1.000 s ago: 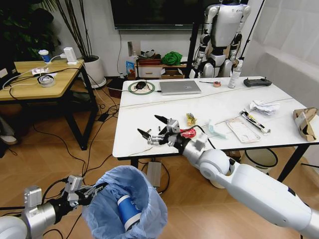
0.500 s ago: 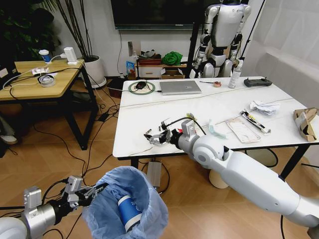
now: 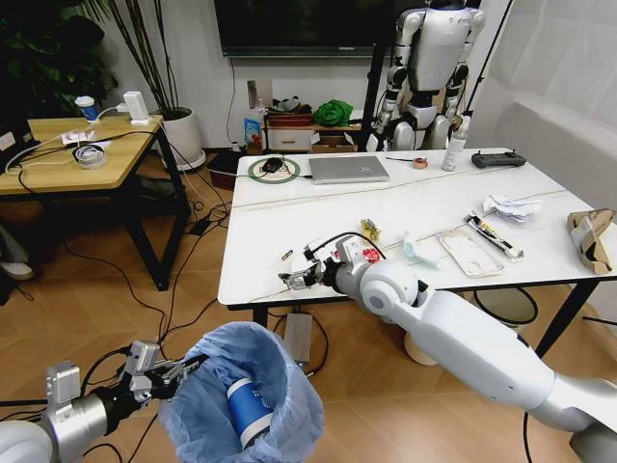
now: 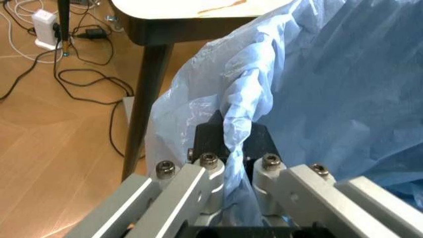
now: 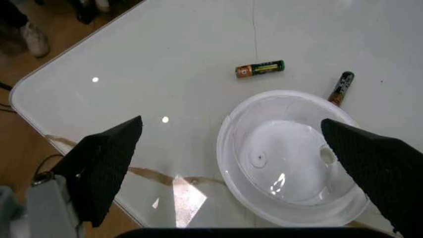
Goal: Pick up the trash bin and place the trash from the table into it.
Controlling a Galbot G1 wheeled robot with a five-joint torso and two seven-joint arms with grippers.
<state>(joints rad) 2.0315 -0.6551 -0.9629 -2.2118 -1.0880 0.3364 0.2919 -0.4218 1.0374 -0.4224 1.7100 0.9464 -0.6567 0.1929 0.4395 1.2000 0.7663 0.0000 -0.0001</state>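
Between the spread black fingers [image 5: 106, 168] of the right gripper [image 5: 244, 163], a white lid [image 5: 290, 158] lies flat on the table [image 5: 165, 54], untouched, with two small batteries [image 5: 260, 69] just beyond it at about twelve and one o'clock of its rim. Seen from the head camera, the right gripper [image 3: 301, 277] hovers low over the near-left part of the glossy white top [image 3: 289, 217], its arm reaching in from the five o'clock corner. Red and yellow wrappers [image 3: 370, 231], a pale-blue mask [image 3: 416, 251], crumpled white paper [image 3: 511, 206] and a torn cardboard box [image 3: 590, 236] lie scattered toward three o'clock of it, a grey laptop [image 3: 347, 169] toward twelve. Down at seven o'clock, the left gripper [image 3: 164, 371] is pinched tight on the crinkled blue bag at the rim of the trash bin [image 3: 246, 405], held up off the wooden floor beside the table's near edge; a blue-banded paper cup [image 3: 249, 410] sits inside it. From the left wrist, the fingers [image 4: 264, 144] clamp a fold of the bag [image 4: 241, 114]
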